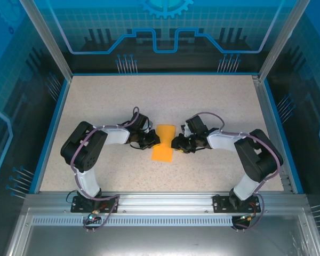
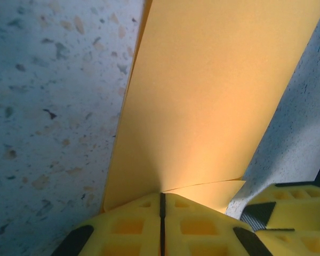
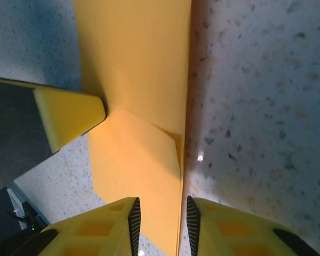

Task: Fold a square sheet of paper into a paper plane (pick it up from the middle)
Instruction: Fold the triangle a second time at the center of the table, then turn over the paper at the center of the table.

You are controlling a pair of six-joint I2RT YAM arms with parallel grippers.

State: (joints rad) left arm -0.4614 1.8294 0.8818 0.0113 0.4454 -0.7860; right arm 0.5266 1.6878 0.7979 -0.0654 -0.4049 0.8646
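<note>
Orange square sheet (image 1: 162, 153) (image 2: 213, 96), creased and partly hidden at its waist, lies approx. mid-table (image 1: 165, 101), extending toward 12 & 6 o'clock. Left gripper (image 1: 153, 141) (image 2: 162, 198) at the sheet's 9 o'clock: pads nearly closed on the paper, slight gap. Right gripper (image 1: 175, 143) (image 3: 162, 207) at 3 o'clock: narrow gap btwn pads, sheet's folded edge running through it.
</note>
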